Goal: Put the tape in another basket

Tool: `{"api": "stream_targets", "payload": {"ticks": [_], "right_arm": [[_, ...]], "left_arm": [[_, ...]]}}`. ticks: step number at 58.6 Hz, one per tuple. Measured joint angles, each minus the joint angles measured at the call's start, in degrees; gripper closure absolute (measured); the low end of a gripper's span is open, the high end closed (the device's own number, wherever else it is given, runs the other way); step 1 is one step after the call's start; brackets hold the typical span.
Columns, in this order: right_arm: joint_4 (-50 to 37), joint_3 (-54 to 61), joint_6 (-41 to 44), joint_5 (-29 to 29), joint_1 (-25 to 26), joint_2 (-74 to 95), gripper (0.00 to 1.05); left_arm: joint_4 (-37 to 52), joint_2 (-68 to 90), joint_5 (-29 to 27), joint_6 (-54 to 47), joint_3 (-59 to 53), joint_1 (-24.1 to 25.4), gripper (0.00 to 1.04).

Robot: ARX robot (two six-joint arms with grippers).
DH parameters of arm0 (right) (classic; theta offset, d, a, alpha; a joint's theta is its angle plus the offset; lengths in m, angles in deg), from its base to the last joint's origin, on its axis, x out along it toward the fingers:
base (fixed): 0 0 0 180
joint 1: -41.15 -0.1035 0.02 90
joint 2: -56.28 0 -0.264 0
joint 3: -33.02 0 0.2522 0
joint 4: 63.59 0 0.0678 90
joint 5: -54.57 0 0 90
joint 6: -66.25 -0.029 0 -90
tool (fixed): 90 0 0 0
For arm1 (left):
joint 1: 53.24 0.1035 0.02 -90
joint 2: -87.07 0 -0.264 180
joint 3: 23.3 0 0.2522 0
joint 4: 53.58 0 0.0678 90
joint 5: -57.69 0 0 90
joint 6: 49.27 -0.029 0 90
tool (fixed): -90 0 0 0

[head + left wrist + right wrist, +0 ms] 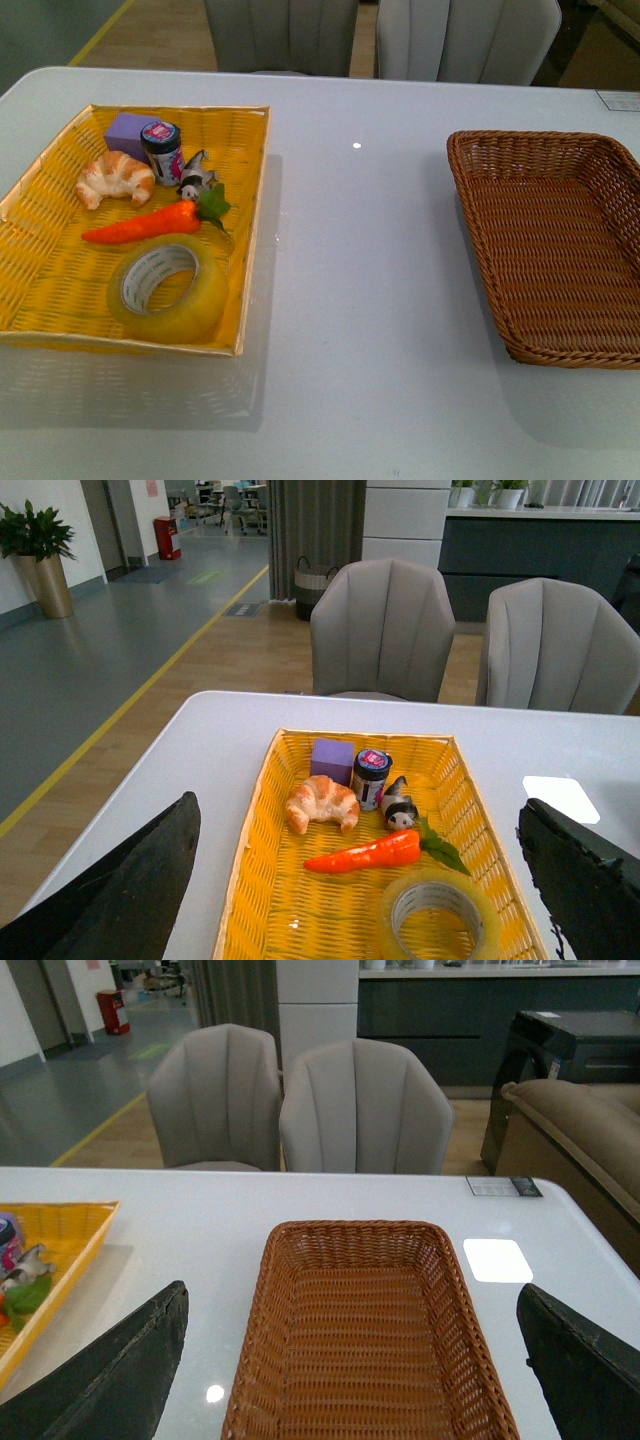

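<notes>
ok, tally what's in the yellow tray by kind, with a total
Tape roll: 1
Carrot: 1
Croissant: 1
Small jar: 1
Purple block: 1
Black-and-white figurine: 1
Total: 6

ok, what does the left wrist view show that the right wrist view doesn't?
Only left wrist: the tape and croissant. Only right wrist: the brown basket, empty. Both: the yellow basket (only a corner in the right wrist view), white table, grey chairs, and each arm's own open hand, left hand and right hand.
</notes>
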Motion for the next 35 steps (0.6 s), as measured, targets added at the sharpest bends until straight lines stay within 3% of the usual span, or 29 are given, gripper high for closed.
{"api": "stream_targets", "payload": {"ticks": [35], "right_arm": [[0.00, 0.02, 0.00, 0.00, 0.00, 0.00, 0.09]], "left_arm": [[0.00, -0.02, 0.00, 0.00, 0.00, 0.00, 0.09]]}}
